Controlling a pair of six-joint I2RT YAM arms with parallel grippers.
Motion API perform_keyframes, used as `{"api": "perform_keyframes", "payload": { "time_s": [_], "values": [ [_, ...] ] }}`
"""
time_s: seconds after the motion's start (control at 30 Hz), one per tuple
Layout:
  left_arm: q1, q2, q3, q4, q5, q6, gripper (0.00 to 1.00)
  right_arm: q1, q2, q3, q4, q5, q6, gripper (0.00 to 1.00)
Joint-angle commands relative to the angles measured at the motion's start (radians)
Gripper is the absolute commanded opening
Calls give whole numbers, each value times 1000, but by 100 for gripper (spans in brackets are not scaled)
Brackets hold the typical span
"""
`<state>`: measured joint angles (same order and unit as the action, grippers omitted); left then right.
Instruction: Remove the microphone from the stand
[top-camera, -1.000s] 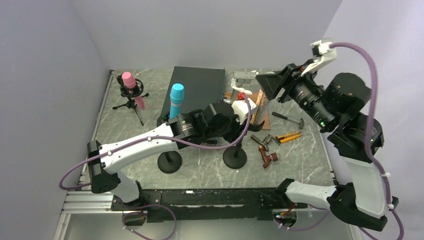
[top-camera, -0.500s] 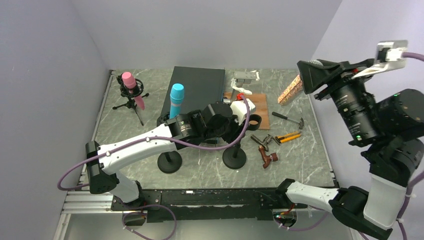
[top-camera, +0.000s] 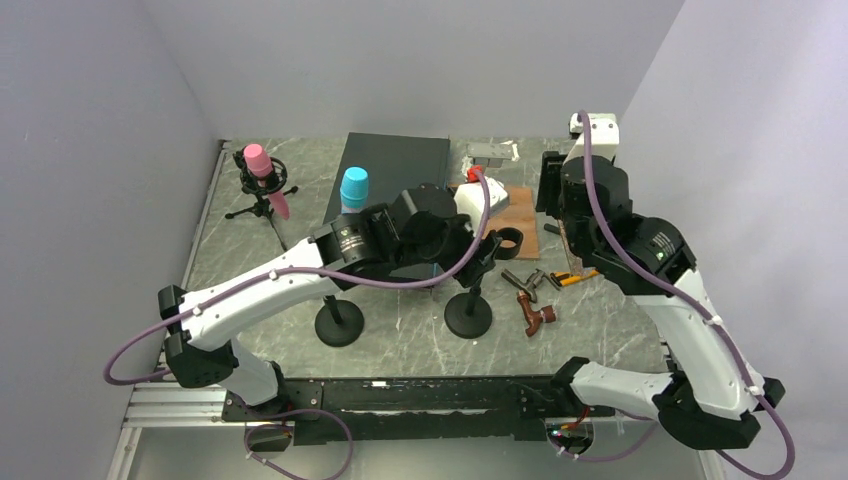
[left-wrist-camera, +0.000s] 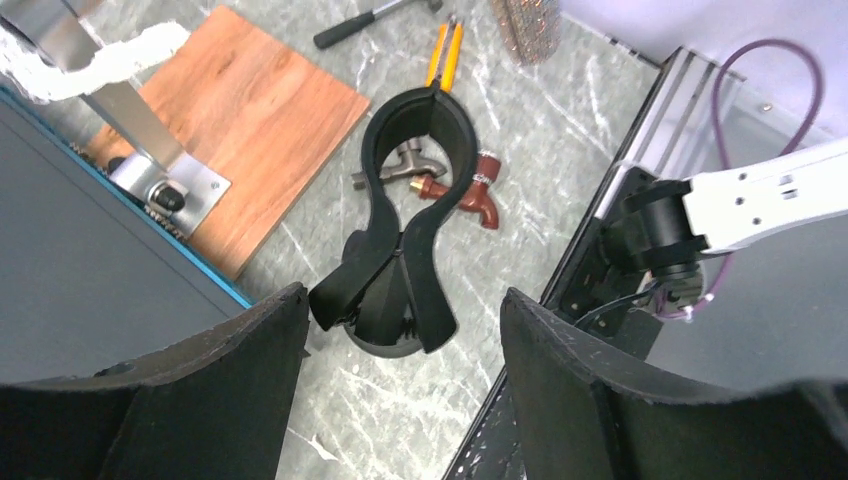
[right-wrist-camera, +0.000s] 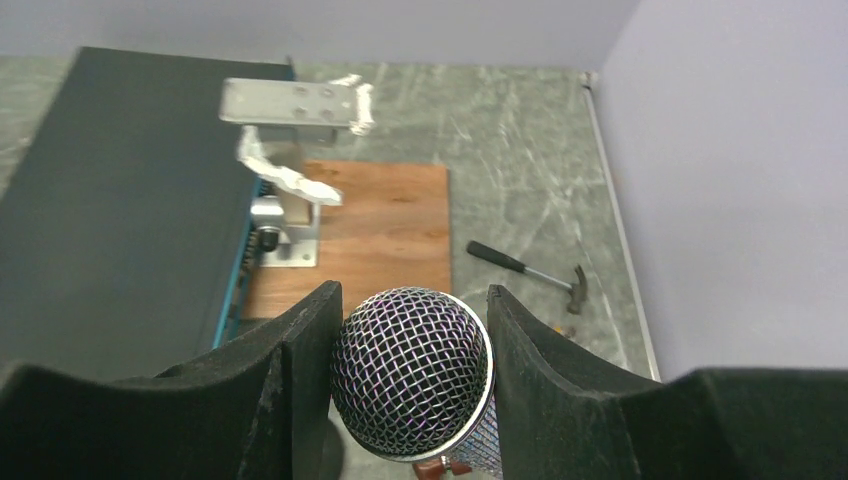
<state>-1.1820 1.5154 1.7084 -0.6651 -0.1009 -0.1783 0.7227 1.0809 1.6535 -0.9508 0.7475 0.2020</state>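
The microphone (right-wrist-camera: 412, 372) sits clenched by its mesh head in the right gripper (right-wrist-camera: 410, 310) at lower centre, free of the empty stand clip (left-wrist-camera: 405, 225) below the released left gripper (left-wrist-camera: 402, 305), so it wants lowering gently onto bare tabletop (right-wrist-camera: 520, 150), short of the hammer (right-wrist-camera: 525, 265).
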Motion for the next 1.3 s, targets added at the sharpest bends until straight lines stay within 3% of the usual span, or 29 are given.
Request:
{"api": "perform_keyframes", "payload": {
  "time_s": [0.0, 0.17, 0.37, 0.43, 0.67, 0.83, 0.97, 1.1, 1.27],
  "values": [
    [-2, -36, 113, -60, 44, -20, 74, -69, 0, -42, 10, 89, 48, 0],
    [-2, -15, 296, -192, 52, -15, 74, -282, 25, -161, 82, -86, 52, 0],
    [-1, 30, 577, -300, 169, 63, 76, -445, 177, -220, 216, -153, 33, 0],
    [-1, 16, 604, -304, 177, 90, 78, -490, 252, -201, 253, -153, 47, 0],
    [5, -105, 515, -290, 20, 283, 86, -531, 546, -91, 408, -111, 19, 0],
    [13, -161, 478, -307, -160, 364, 98, -535, 752, 104, 415, 7, -44, 0],
    [23, -217, 374, -256, -248, 419, 99, -541, 893, 252, 428, 62, -93, 0],
    [51, -233, 345, -255, -275, 458, 99, -544, 985, 309, 555, 111, -186, 0],
    [140, -234, 338, -283, -210, 437, 99, -578, 1135, 427, 630, 55, -270, 0]
  ]
}}
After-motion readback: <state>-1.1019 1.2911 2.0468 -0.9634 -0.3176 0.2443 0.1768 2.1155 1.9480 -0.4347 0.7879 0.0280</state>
